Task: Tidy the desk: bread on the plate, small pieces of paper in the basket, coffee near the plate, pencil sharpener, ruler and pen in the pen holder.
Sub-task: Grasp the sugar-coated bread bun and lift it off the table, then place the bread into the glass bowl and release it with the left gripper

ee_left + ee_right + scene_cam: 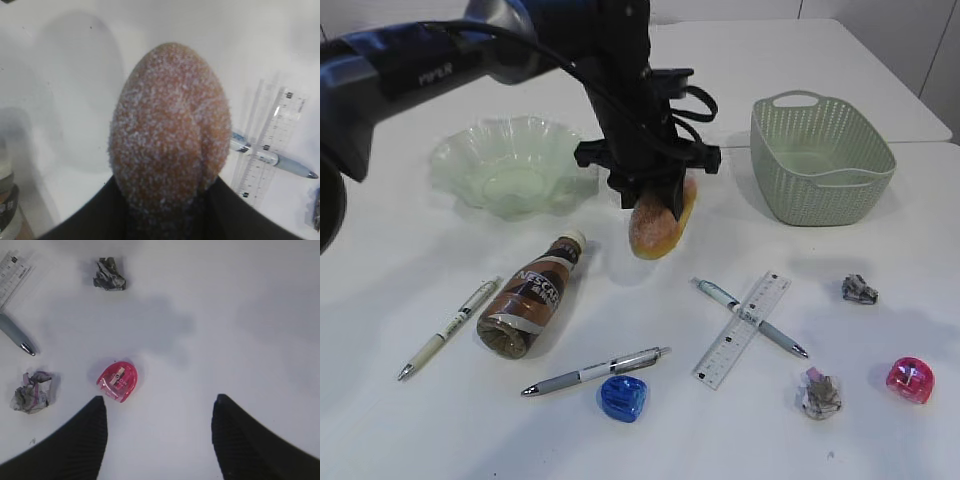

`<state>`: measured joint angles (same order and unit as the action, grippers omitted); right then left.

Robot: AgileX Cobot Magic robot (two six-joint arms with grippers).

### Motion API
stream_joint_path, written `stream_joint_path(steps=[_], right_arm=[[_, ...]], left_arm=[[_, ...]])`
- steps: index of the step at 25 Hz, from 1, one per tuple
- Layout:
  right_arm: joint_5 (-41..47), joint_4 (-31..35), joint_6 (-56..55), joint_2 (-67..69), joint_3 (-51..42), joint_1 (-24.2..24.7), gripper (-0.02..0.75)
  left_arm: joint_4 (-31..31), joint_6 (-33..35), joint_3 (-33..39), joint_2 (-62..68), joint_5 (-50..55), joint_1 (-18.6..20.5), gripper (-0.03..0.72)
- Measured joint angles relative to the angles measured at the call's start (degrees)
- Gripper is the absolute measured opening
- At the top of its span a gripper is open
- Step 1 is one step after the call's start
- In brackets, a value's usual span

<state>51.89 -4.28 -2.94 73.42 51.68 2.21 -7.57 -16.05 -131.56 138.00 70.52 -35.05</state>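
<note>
Exterior view: one bread roll (pixel 660 225), one green scalloped plate (pixel 510 165), one green basket (pixel 820 160), one coffee bottle (pixel 530 300), three pens (pixel 450 328) (pixel 595 372) (pixel 750 317), one clear ruler (pixel 743 330), two pencil sharpeners, blue (pixel 622 398) and pink (pixel 910 380), and two crumpled paper scraps (pixel 859 290) (pixel 819 394). The left gripper (pixel 655 205) stands over the roll with its black fingers pinching the roll's middle. The roll sits between plate and basket, its long axis slanting from upper right down to lower left. Bare white table (pixel 380 250) lies on the left between the plate and the pens below it, and along the front edge. The ruler lies crossed over the right-hand pen. The bottle lies on its side, cap toward the plate.

Left wrist view: the sugared roll (pixel 167 130) fills the middle, its long axis running away from the camera, its middle pressed between the dark fingers (pixel 235 212). The ruler (pixel 272 140) and pen (pixel 280 162) lie to its right; open tabletop spreads ahead and to the left.

Right wrist view: the right gripper (pixel 157 432) hangs spread and holding nothing above the table. One pink sharpener (pixel 118 380), two paper scraps (pixel 109 274) (pixel 31 392), a pen tip (pixel 17 337) and a ruler corner (pixel 12 272) show at left; the right half is open.
</note>
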Motion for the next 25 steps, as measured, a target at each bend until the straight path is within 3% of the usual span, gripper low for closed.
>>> stream_joint_path(steps=[7,15,25], right_arm=[[0.0,0.0,0.0,0.0,0.0,0.0,0.512],[0.0,-0.1,0.0,0.0,0.0,0.0,0.512],[0.4,0.0,0.0,0.0,0.0,0.0,0.512]], left_arm=[[4.6,0.0,0.0,-5.5,0.4,2.0,0.211],[15.3,0.2,0.0,-10.1,0.7,8.2,0.211],[16.4,0.2,0.0,-9.5,-2.8,17.3,0.211]])
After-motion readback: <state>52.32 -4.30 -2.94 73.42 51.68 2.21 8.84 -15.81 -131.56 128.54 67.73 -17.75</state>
